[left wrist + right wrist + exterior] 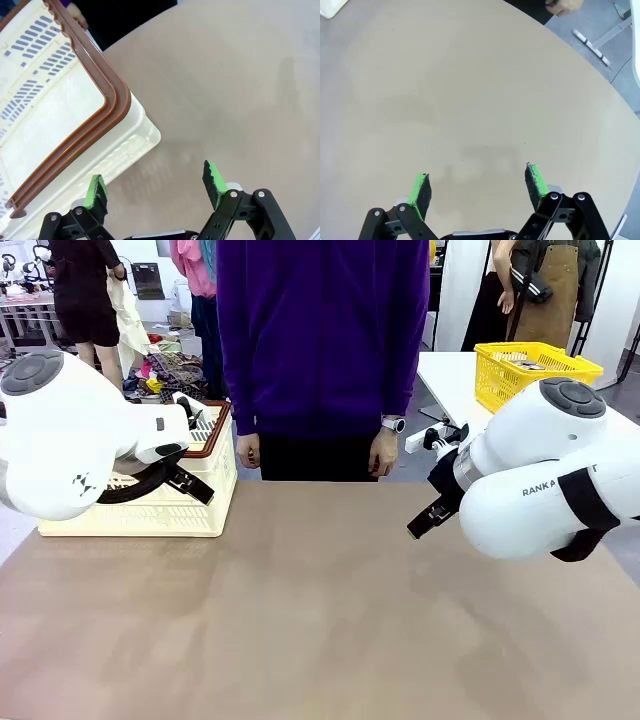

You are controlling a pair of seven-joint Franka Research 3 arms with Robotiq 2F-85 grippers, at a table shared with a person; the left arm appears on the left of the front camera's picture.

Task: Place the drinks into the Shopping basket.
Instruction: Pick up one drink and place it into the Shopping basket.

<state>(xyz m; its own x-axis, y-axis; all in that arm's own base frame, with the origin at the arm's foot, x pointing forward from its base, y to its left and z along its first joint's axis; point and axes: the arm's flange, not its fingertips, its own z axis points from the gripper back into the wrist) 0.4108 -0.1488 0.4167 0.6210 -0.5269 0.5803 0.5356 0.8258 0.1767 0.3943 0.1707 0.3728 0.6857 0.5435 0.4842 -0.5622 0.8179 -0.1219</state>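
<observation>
A large rectangular cream plastic shopping basket point(130, 518) with a brown rim and slotted sides stands at the far left of the tan tabletop point(320, 630), partly hidden behind the white left arm point(70, 430). From the left wrist, the part of its inside that shows is bare cream floor and slotted wall. The left gripper point(155, 186) hangs just beside the basket's corner, green pads spread wide over the table. The right gripper point(479, 186) hangs above bare tabletop on the right side, its jaws equally wide apart. A person in a purple top point(320, 330) stands at the far edge, hands down. On a white side table point(450, 375) sits a smaller yellow mesh basket point(535, 375); its contents are too small to tell.
</observation>
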